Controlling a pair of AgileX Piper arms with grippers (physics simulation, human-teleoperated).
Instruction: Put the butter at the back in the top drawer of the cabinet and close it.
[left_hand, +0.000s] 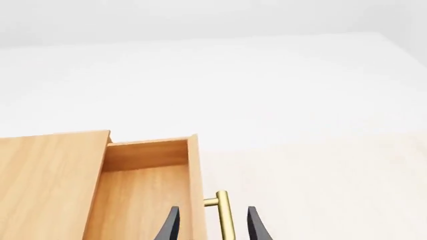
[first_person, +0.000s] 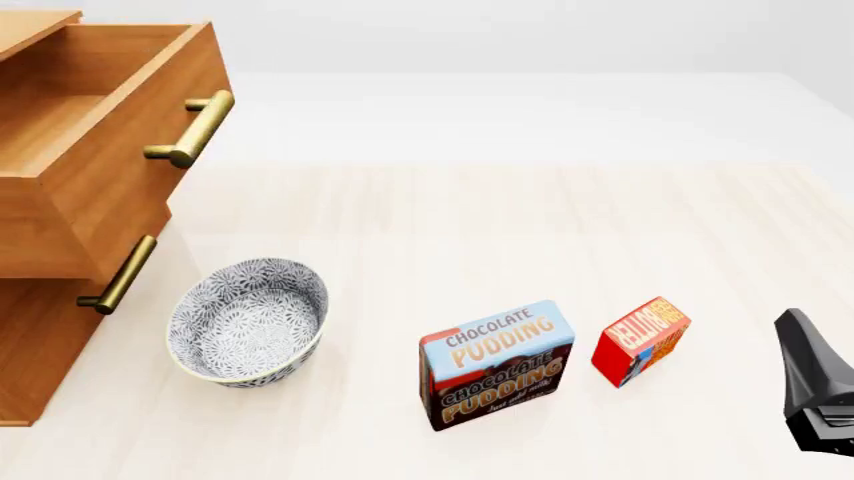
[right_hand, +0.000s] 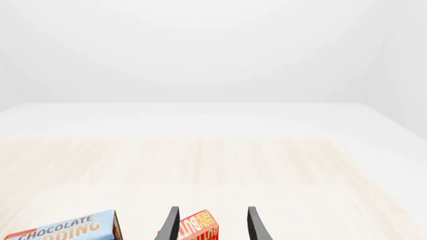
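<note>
Light-brown wood is showing wide open at the far left: the top drawer (first_person: 94, 110) of the cabinet (first_person: 34, 340) is sitting pulled out, its inside bare as far as I can see. So the opening looks done, while the loading and the closing are both left to do.

The butter (first_person: 641, 340) is standing on the bench (first_person: 534, 220) toward the right, just beside the chocolate pudding box (first_person: 497, 365) and well apart from the drawer. A patterned bowl (first_person: 248, 320) is sitting between the pudding box and the cabinet.

The right gripper (right_hand: 212, 224) is hanging spread open with the butter showing between its fingers in the wrist view; nothing is being held, and I cannot tell whether it is touching the box. The left gripper (left_hand: 212, 224) is likewise open, held away from the brass handle (left_hand: 224, 215) of the drawer.

Lettering is reading "BUTTER" in white, turned sideways, on the red box, and "CHOCOLATE PUDDING" twice on the larger box, with a smaller line below that is too fine to read.
</note>
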